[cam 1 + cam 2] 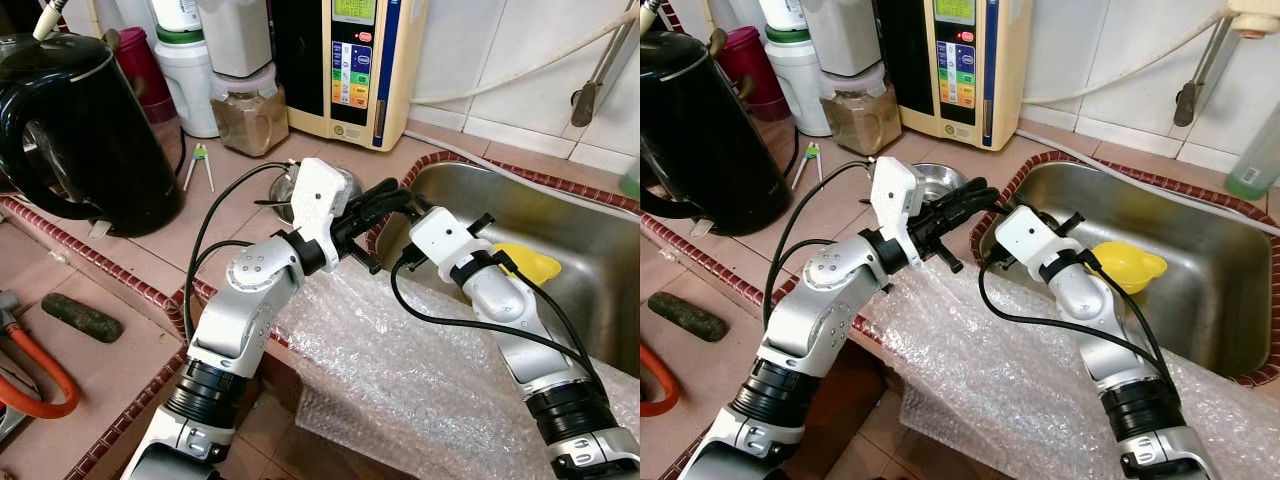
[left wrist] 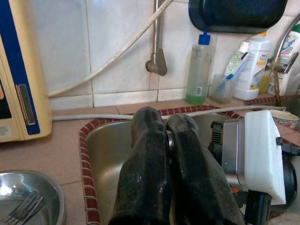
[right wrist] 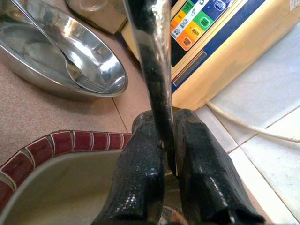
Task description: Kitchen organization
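**Two pincers meet on one handle at the sink's edge**

Nearest the robot, a sheet of bubble wrap (image 1: 400, 380) lies over the counter front beneath both silver arms. Above it the right gripper (image 3: 159, 123) is clamped tight on a slim dark handle (image 3: 152, 56) – glossy, running straight out from between the fingers; what sort of utensil it belongs to cannot be told. The left gripper (image 1: 400, 197) comes in from the other side, tip to tip with the right one, its fingers (image 2: 145, 154) pressed all but together with a glint of metal nipped between them, seemingly the same handle.

Directly under and beyond the two pincers sits the steel sink (image 1: 570, 215), rimmed with red-brown tile. A yellow object (image 1: 530, 262) lies in the basin just behind the right wrist. On the counter just beside the left gripper, on the side away from the sink, stands a shallow steel bowl (image 3: 28, 47) with a fork (image 2: 23, 208) resting in it.

Farther out from the grippers, against the tiled wall, a cream appliance (image 1: 355, 60) with coloured buttons stands upright, a jar of brown powder (image 1: 248, 115) next to it – and, well off to the left arm's side, a black kettle (image 1: 90, 130). Past the sink's far rim, a bottle of green liquid (image 2: 199, 70) stands by the wall.
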Tool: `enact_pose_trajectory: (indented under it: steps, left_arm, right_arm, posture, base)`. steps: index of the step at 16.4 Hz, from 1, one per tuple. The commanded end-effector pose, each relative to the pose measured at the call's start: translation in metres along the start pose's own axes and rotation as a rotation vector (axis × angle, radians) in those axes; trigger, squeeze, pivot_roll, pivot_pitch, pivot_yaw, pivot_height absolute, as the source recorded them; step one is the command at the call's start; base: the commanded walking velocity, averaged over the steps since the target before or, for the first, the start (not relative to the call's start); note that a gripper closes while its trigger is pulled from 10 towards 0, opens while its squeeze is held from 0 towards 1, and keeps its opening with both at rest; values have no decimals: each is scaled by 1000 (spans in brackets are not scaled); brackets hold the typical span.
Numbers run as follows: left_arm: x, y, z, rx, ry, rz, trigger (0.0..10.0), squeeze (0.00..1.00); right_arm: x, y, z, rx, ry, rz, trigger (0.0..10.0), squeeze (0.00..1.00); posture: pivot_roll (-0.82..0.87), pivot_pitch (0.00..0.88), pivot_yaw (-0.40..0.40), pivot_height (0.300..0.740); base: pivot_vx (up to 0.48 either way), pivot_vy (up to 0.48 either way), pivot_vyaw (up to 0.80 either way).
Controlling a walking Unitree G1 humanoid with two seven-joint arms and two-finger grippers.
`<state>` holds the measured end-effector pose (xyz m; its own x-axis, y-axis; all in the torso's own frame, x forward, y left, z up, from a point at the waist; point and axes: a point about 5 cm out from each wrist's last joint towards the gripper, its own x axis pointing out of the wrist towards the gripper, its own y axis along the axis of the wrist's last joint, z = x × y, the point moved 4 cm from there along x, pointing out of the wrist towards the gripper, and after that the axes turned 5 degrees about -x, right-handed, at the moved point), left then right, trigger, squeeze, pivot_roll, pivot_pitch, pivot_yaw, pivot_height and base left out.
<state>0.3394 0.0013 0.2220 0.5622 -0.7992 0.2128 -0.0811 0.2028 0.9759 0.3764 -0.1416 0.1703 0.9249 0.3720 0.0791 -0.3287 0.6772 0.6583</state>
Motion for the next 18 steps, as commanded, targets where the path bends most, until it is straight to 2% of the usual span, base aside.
enact_pose_trajectory:
  steps: [1, 2, 3, 4, 5, 9, 12, 13, 14, 16, 18]
  left_arm:
    - [-7, -9, -3, 21, 6, -39, 3608, 0]
    - [-8, -11, -2, 19, 6, -45, 10000, 0]
    - [-8, -12, -3, 16, 8, -49, 10000, 0]
    - [-10, -14, -4, 14, 20, -55, 10000, 239]
    - [-12, -16, -6, 9, 33, -56, 10000, 1000]
    - [-22, -16, -11, 6, 52, -74, 10000, 1000]
    - [-35, -29, -10, 27, 16, -149, 10000, 1000]
    - [-35, -29, -10, 27, 16, -149, 10000, 1000]
    - [-40, -35, -8, 37, -7, -182, 10000, 1000]
    - [-42, -39, -6, 50, -18, -202, 10000, 1000]
    - [-43, -42, -5, 65, -35, -220, 10000, 1000]
  right_arm:
    - [1, -8, 19, 35, -65, -33, 0, 0]
    - [2, -8, 20, 27, -57, -31, 0, 0]
    - [3, -8, 21, 20, -52, -28, 0, 0]
    - [4, -8, 22, 9, -47, -25, 0, 0]
    - [5, -8, 24, -1, -41, -21, 0, 0]
    - [12, -20, 29, -65, -26, -46, 0, 0]
    - [16, -37, 37, -119, -33, -109, 0, 0]
    - [16, -37, 37, -119, -33, -109, 0, 0]
    - [15, -49, 43, -118, -42, -161, 0, 0]
    - [13, -60, 46, -139, -46, -200, 0, 0]
    - [10, -70, 48, -120, -62, -242, 0, 0]
  posture:
    - [-93, 79, 89, 740]
    - [-89, 82, 88, 740]
    - [-85, 83, 88, 740]
    - [-83, 84, 89, 740]
    - [-73, 88, 90, 740]
    - [-20, 103, 91, 740]
    - [6, 109, 98, 740]
    - [6, 109, 98, 740]
    - [15, 108, 106, 740]
    - [15, 106, 109, 740]
    - [19, 105, 111, 740]
  base:
    - [0, 0, 0]
    - [0, 0, 0]
    - [0, 0, 0]
    - [0, 0, 0]
    - [0, 0, 0]
    - [0, 0, 0]
    - [0, 0, 0]
    - [0, 0, 0]
    - [0, 0, 0]
    - [0, 0, 0]
    - [0, 0, 0]
